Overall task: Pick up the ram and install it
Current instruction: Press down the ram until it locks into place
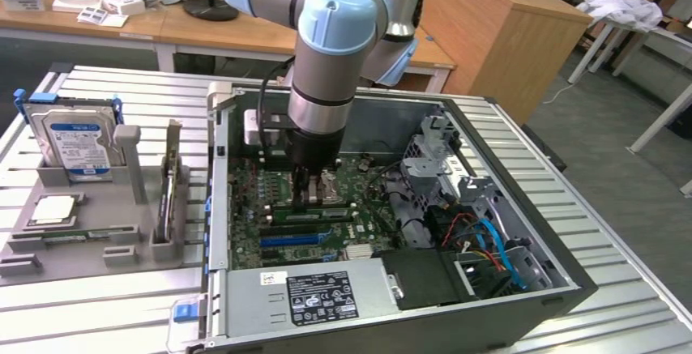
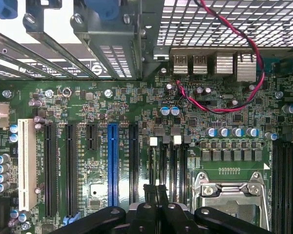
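Observation:
My gripper [image 1: 308,194] is down inside the open computer case [image 1: 508,168], just above the motherboard [image 1: 271,196]. In the wrist view the gripper [image 2: 156,192] has its two black fingers pressed together, shut, with nothing between them. They hang over the narrow black memory slots [image 2: 167,165] beside the silver processor socket [image 2: 232,195]. Directly under the fingertips in the exterior view, the ram [image 1: 319,211], a green stick with a light label, stands on edge in a slot. Whether the fingers touch it I cannot tell.
A grey parts holder [image 1: 108,245] at the exterior view's left carries a hard drive [image 1: 78,139], a square silver chip [image 1: 54,210], an upright card [image 1: 171,184] and another thin green strip [image 1: 76,232]. Drive cages and coloured cables [image 1: 487,240] crowd the case's right side. The power supply [image 1: 313,293] sits in front.

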Robot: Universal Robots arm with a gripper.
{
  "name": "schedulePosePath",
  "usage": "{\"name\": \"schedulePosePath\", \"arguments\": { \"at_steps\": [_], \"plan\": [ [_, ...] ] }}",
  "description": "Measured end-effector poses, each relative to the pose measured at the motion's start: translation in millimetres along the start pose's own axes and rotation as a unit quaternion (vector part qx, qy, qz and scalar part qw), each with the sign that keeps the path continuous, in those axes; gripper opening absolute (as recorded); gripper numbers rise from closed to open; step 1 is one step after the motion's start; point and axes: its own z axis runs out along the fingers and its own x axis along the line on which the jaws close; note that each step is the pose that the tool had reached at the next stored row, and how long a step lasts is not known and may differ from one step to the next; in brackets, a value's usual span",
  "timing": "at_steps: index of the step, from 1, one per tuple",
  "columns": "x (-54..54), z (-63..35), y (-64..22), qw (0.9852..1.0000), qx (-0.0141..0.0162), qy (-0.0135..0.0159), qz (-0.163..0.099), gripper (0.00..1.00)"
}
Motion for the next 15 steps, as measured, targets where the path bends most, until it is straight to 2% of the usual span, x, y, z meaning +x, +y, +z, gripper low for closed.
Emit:
{"name": "schedulePosePath", "arguments": {
  "at_steps": [15],
  "plan": [
    [0.2, 1.5, 0.0, 1.0000, 0.0000, 0.0000, 0.000, 0.11]
  ]
}}
